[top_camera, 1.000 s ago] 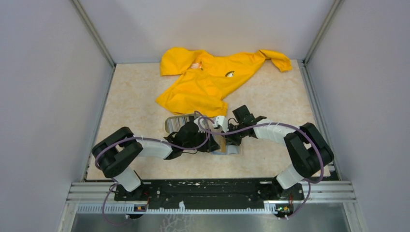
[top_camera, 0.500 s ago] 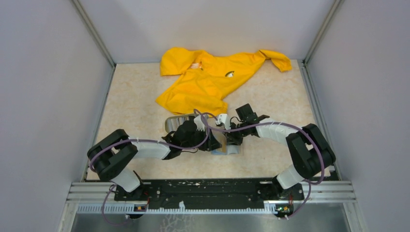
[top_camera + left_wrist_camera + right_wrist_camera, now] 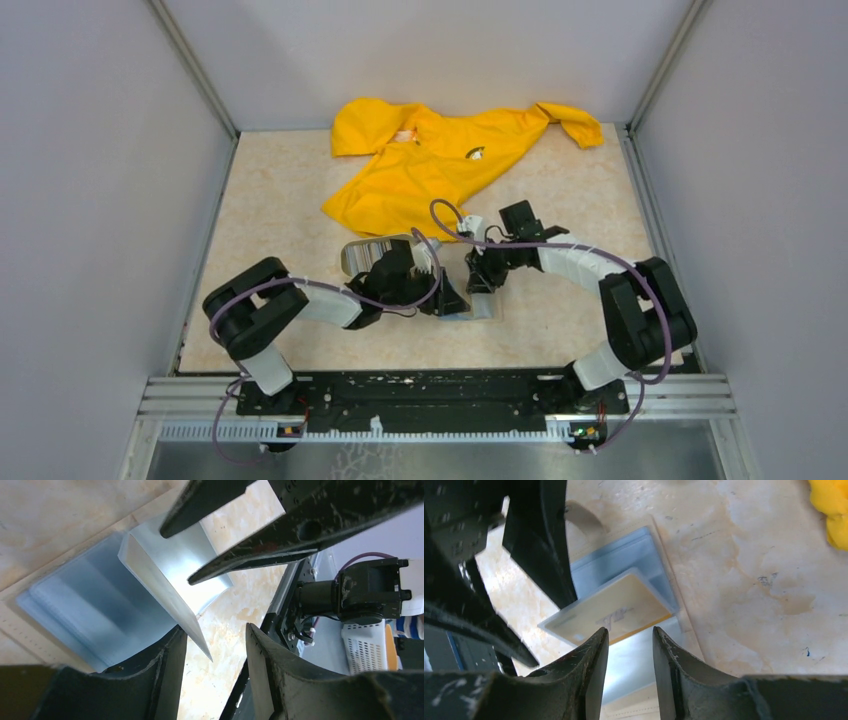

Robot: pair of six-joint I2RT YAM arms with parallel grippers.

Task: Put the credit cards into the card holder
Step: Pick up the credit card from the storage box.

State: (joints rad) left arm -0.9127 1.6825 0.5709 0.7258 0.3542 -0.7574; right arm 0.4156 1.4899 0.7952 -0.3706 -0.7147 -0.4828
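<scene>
The card holder point(image 3: 480, 311) lies open on the table between both grippers, its bluish clear pockets point(image 3: 85, 600) facing up. One pocket leaf point(image 3: 165, 587) stands raised, and its tip reaches between the fingers of my left gripper point(image 3: 215, 640), which is open; the leaf leans on one finger and is not pinched. A cream card point(image 3: 614, 612) with a yellow edge sits in that raised leaf. My right gripper point(image 3: 630, 632) hovers just above it, open, with nothing between its fingers. A striped stack of credit cards point(image 3: 362, 254) lies behind the left arm, partly hidden by it.
A crumpled yellow garment point(image 3: 440, 165) covers the back middle of the table. The two grippers point(image 3: 450, 297) point(image 3: 479, 284) sit very close together over the holder. Grey walls enclose the table on three sides.
My right gripper has opened, let go of the card and pulled back a little toward the far side. The left arm shifted slightly, its gripper still at the holder.
</scene>
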